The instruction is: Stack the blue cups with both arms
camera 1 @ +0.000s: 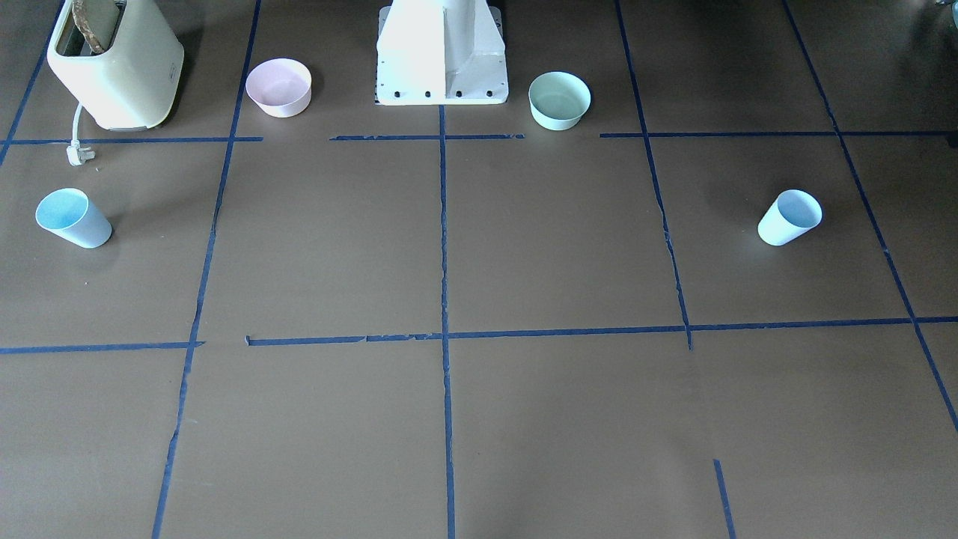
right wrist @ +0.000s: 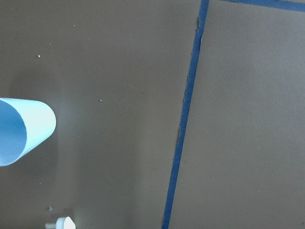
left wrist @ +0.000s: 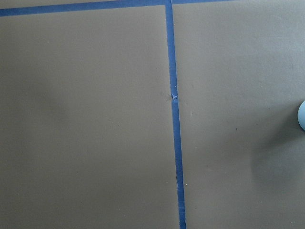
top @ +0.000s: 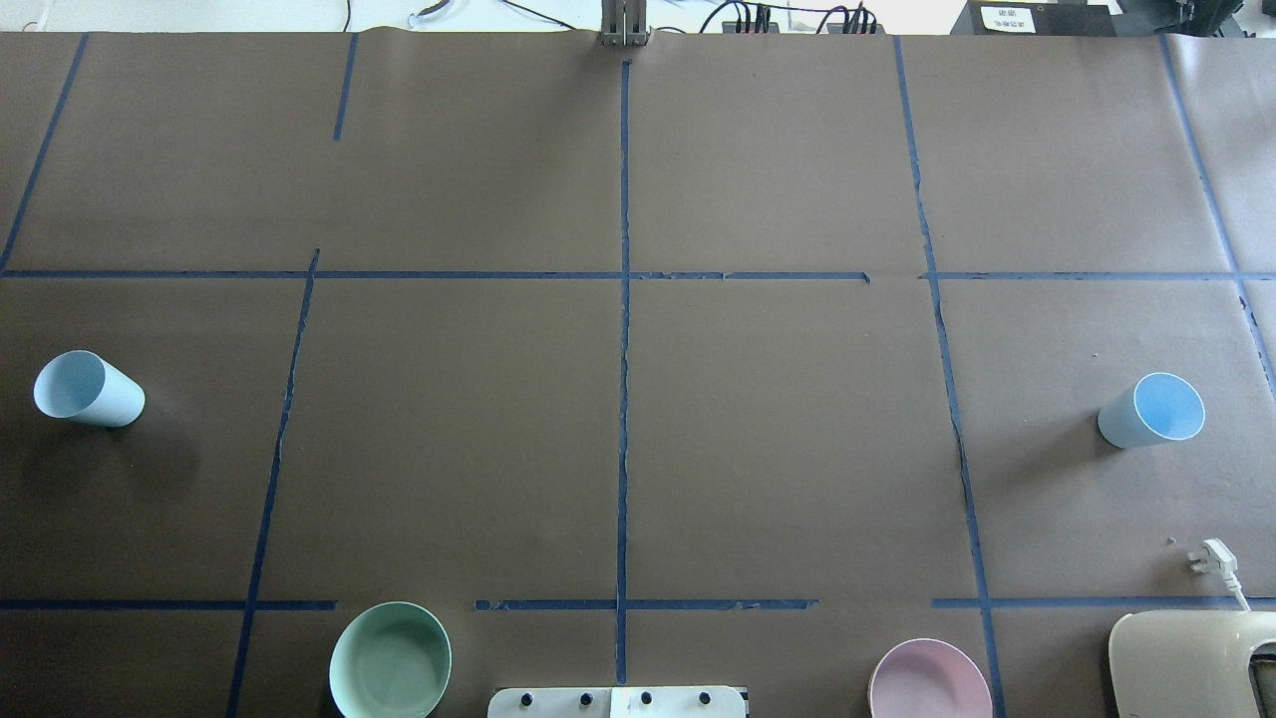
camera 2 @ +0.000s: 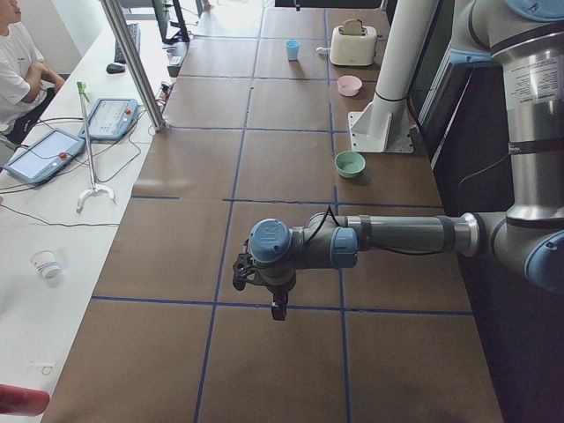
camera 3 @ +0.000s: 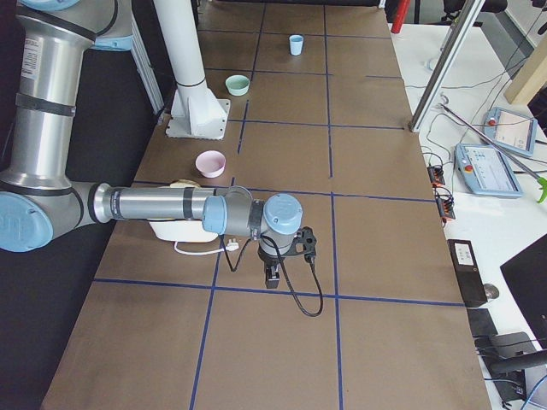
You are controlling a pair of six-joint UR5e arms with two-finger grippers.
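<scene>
Two pale blue cups stand upright far apart on the brown table. One cup (camera 1: 789,217) (top: 88,389) is on my left side, and its edge shows in the left wrist view (left wrist: 302,116). The other cup (camera 1: 72,218) (top: 1151,410) is on my right side and also shows in the right wrist view (right wrist: 21,131). My left gripper (camera 2: 278,310) shows only in the exterior left view, pointing down above the table. My right gripper (camera 3: 272,278) shows only in the exterior right view, also pointing down. I cannot tell whether either is open or shut.
A cream toaster (camera 1: 116,64) with its white plug (camera 1: 77,154) stands in the right-side corner near the robot. A pink bowl (camera 1: 278,87) and a mint-green bowl (camera 1: 559,99) flank the white pedestal (camera 1: 441,52). Blue tape lines divide the table. A person (camera 2: 18,62) sits beside it.
</scene>
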